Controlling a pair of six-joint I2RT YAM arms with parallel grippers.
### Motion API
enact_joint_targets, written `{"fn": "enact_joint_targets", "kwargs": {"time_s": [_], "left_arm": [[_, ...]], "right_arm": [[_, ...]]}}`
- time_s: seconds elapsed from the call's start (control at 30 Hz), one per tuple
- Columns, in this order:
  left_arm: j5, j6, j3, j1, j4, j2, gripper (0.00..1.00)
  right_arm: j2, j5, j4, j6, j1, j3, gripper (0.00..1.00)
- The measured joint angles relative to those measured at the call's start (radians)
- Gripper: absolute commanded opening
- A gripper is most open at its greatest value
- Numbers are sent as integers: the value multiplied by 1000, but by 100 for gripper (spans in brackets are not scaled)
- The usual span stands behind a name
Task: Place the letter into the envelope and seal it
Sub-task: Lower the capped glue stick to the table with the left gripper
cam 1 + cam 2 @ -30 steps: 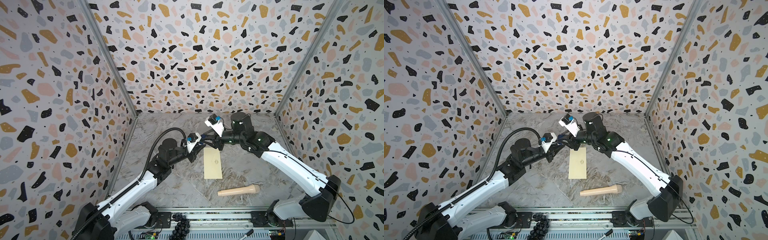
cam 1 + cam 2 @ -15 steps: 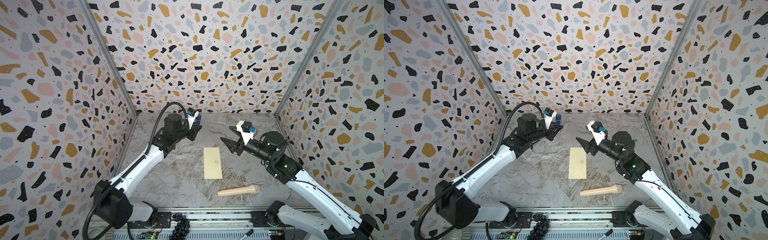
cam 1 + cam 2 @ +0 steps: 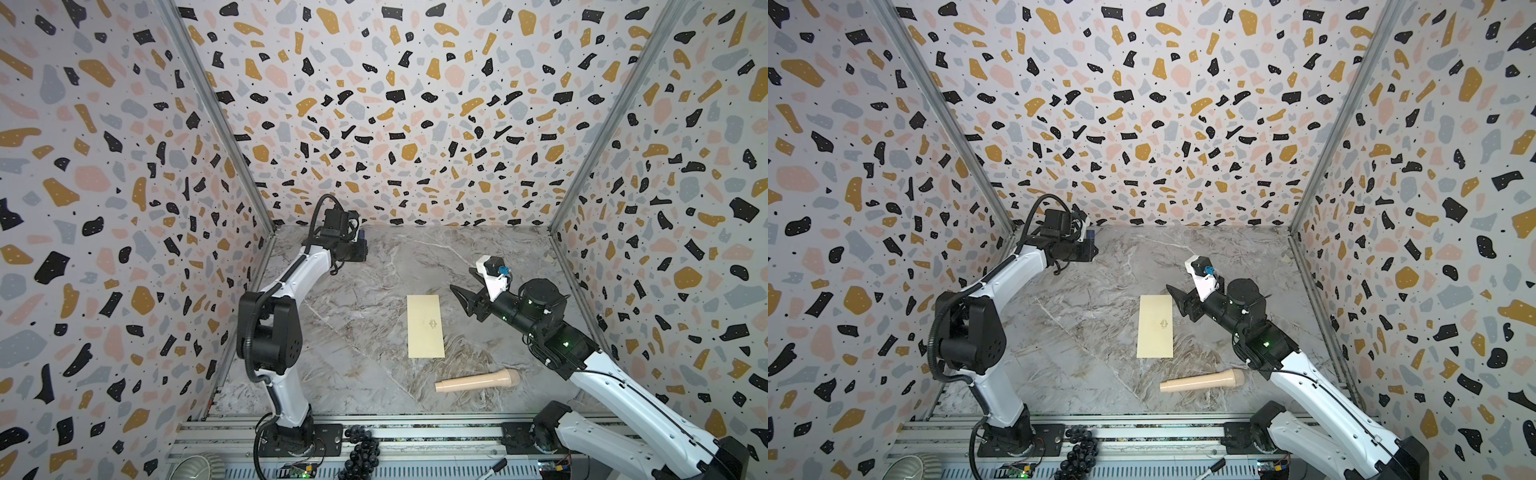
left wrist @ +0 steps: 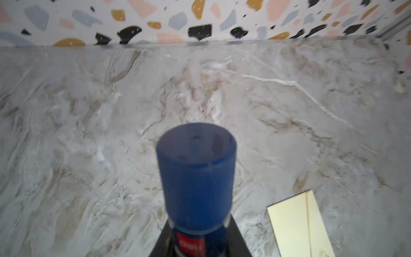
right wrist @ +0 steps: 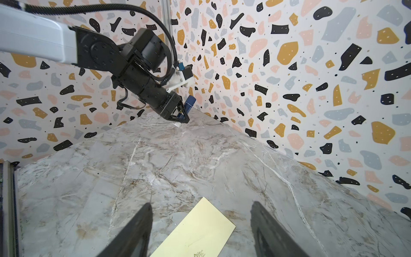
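The left gripper point(image 5: 182, 113) clamps a blue-capped stick point(image 4: 195, 169) that juts beyond its fingertips. The right gripper point(image 3: 464, 281) holds its 2 jaws wide apart.

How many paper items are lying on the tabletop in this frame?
1: the envelope lies flat mid-table, farther back than the wooden handle. No separate letter shows; it may be hidden inside the envelope.
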Motion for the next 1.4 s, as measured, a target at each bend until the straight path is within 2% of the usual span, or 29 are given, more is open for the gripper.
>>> {"fn": "enact_joint_targets", "kwargs": {"time_s": [0.27, 0.77, 0.93, 1.4], "left_arm": [[-103, 0, 7, 26, -76, 121, 0], [-155, -2, 19, 30, -101, 233, 5], [-175, -3, 38, 31, -109, 282, 9], [-209, -7, 41, 31, -104, 287, 31]], "right_arm": [[-2, -2, 10, 21, -3, -30, 70], [-12, -10, 29, 32, -12, -56, 70], [-16, -11, 30, 35, -16, -60, 70], [-17, -14, 29, 35, -26, -78, 70]]}}
